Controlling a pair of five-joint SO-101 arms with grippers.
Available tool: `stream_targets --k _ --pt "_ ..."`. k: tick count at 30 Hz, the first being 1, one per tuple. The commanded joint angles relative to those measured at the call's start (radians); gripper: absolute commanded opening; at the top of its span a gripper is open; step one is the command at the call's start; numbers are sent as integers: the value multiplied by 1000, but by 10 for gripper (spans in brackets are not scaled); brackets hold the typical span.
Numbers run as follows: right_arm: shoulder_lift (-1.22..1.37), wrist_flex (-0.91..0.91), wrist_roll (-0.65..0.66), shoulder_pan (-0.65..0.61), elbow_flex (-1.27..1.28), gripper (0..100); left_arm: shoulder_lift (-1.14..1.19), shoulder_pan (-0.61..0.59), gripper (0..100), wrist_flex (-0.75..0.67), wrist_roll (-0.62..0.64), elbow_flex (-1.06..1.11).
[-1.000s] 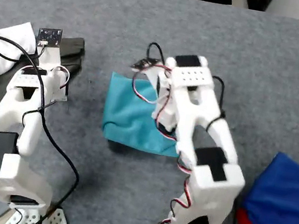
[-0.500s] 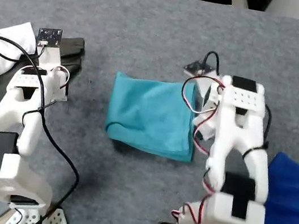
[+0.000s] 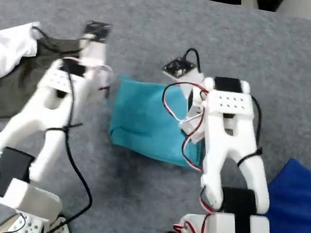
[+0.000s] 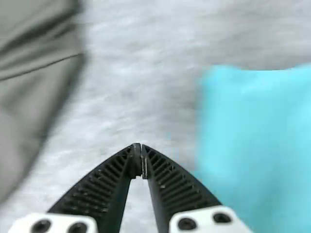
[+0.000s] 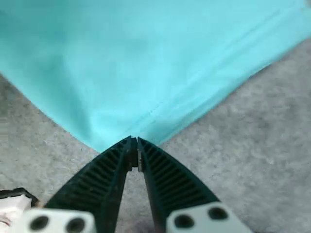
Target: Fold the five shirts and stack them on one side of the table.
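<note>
Left hand (image 4: 137, 162) stretched forward and low over bare bench (image 4: 141, 73), tips shut on nothing; dark shirt (image 4: 29, 73) on one side of it, teal shirt (image 4: 257, 145) on the other. Right hand (image 5: 133, 153) tilted down, shut and empty above the teal shirt's edge, open bench beside it.

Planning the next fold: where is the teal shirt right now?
High view: the teal shirt lies mid-table between the two arms, the right gripper shut and empty above one corner.
</note>
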Motion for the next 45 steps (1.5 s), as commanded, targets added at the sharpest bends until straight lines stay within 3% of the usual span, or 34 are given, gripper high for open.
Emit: stream_targets --k 1,9,14,17,23,31,34,38,41,45 --pt "44 -87 -11 44 58 5 -36 92 20 -11 55 -86" --pt "111 -224 -28 62 137 5 193 129 20 -232 146 -167" --pt "119 -238 -34 67 139 5 441 68 20 -253 146 -351" --pt "119 -238 -29 70 139 5 547 29 20 -178 146 -486" --pt "113 -232 -29 64 120 5 587 31 20 120 110 -678" --pt "48 -130 -8 68 59 4 429 37 20 427 -6 -766" --pt "-8 -37 -38 73 -45 4 305 75 20 477 -34 -663" --pt "10 49 -43 97 -245 4 71 135 20 440 -44 -384" --pt "105 64 -43 110 -409 4 -122 195 20 322 -37 -87" --pt "331 64 -43 110 -616 4 -311 249 20 64 -35 282"
